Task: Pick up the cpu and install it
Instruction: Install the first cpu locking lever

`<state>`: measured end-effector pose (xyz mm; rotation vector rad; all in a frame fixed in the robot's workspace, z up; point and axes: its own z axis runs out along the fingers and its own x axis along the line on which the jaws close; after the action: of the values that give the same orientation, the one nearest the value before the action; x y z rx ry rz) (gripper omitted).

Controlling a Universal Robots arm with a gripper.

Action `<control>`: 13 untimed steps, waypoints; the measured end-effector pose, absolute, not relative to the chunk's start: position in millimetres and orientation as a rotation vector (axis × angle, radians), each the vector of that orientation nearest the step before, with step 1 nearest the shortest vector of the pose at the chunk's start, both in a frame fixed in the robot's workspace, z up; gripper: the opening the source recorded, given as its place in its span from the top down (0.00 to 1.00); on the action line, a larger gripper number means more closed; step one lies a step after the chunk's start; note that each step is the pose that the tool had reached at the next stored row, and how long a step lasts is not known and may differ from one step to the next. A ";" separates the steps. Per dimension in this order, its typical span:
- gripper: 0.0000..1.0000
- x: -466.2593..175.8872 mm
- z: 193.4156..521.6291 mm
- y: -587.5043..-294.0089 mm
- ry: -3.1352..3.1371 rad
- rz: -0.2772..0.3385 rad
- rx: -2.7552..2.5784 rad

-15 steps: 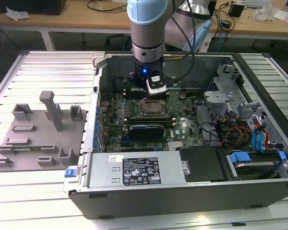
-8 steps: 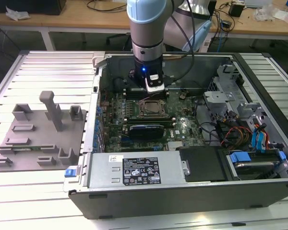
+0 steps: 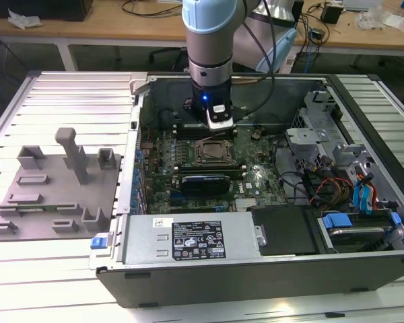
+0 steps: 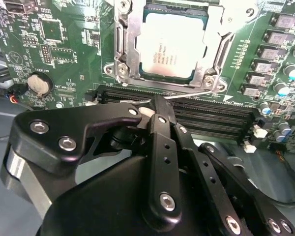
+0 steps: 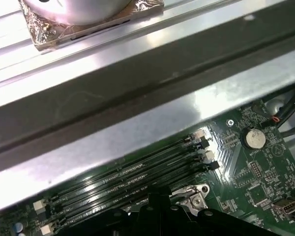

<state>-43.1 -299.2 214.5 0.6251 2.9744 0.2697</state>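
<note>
The cpu (image 4: 171, 48), a flat square chip with a pale silver top, lies inside the metal-framed socket (image 4: 125, 46) on the green motherboard (image 4: 64, 44). My gripper (image 4: 157, 102) hovers just beside the socket, over the black memory slots (image 4: 211, 115), with its black fingers (image 4: 159, 125) drawn together and nothing between them. In the exterior view the gripper (image 3: 217, 125) hangs inside the open computer case, just behind the socket (image 3: 214, 153).
A grey plastic plate with upright pegs (image 3: 54, 188) lies on the slatted table at the exterior view's left. The labelled power supply (image 3: 195, 239) lines the case front. Drive bays and cables (image 3: 337, 188) crowd the right side. The case wall (image 5: 137, 123) runs close behind the memory slots.
</note>
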 end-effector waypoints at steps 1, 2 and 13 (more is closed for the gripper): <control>0.89 -43.1 214.1 -298.1 2.974 0.268 0.627; 0.89 -43.1 213.8 -297.2 2.973 0.267 0.628; 0.89 -41.5 207.0 -295.4 2.965 0.217 0.649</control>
<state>-41.5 -295.4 207.0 0.6487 2.9647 0.2174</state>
